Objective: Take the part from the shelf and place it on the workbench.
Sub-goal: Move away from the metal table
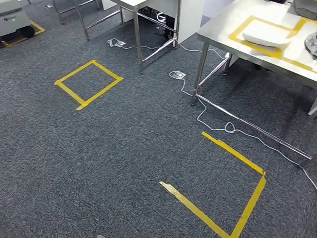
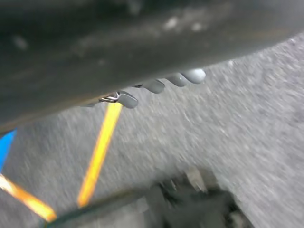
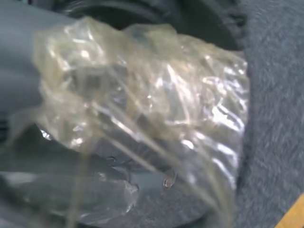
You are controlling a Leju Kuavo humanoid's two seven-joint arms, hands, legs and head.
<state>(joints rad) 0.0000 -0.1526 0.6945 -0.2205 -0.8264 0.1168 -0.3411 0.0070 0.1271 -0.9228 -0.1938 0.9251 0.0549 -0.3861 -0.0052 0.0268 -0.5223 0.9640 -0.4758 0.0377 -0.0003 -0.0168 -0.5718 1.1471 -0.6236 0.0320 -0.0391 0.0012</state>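
Lab or workshop floor: grey carpet [image 1: 123, 148], yellow tape squares [image 1: 89, 83], steel benches [image 1: 258, 34], loose cables [image 1: 220, 126].

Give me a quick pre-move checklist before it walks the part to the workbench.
1. Part held: right hand holds the plastic-wrapped part - ok.
2. Grip security: fingers hidden by the wrap - cannot tell.
3. Left hand holds a large dark part, fingertips curled around its edge - ok.
4. Workbench in sight, ahead right - ok.
5. White cable lies on the carpet by the bench legs, trip risk - not ok.
6. Yellow floor square ahead - ok.
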